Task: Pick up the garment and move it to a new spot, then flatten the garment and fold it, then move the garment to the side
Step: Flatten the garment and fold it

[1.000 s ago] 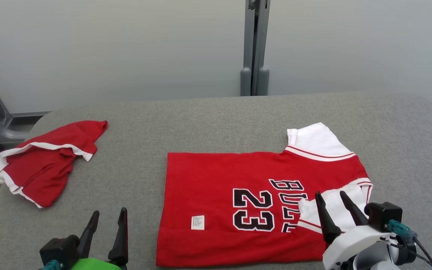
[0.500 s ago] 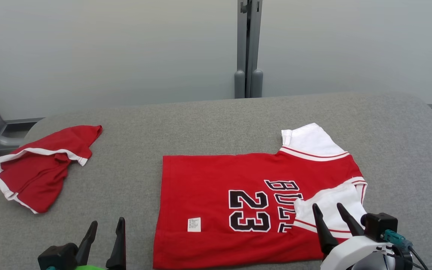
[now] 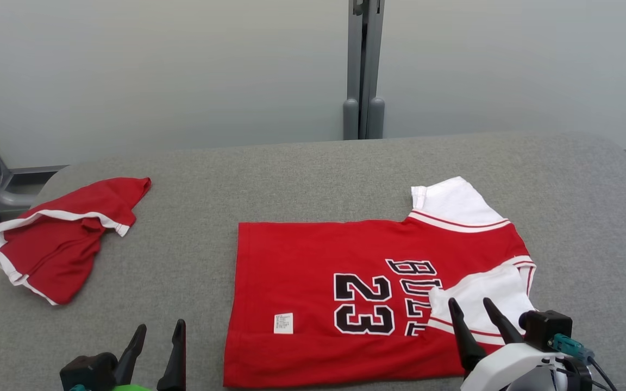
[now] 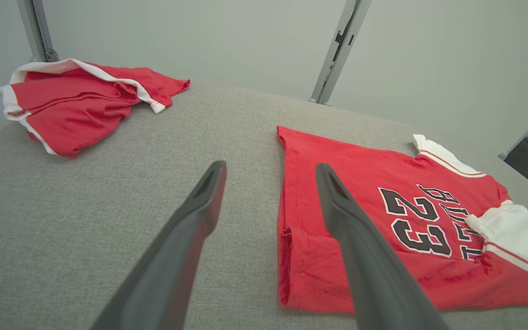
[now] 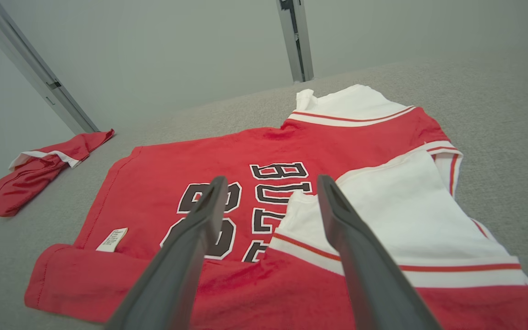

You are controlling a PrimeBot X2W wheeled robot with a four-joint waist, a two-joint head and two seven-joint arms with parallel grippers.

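Seemingly the folding is under way: the red jersey [image 3: 367,293] lies flat on the grey table [image 3: 302,179], its near white sleeve [image 3: 484,293] turned in over the lettering. The left gripper [image 3: 161,326], near the hem's front corner, and the right gripper [image 3: 469,300], close by that folded sleeve, both gape wide and hold nothing. Next, I judge, the far sleeve [image 3: 454,203] wants turning in, which calls for a pinch at its edge.

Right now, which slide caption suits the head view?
Red jersey flat on grey table, near sleeve folded in; left tool and right tool open, holding nothing.
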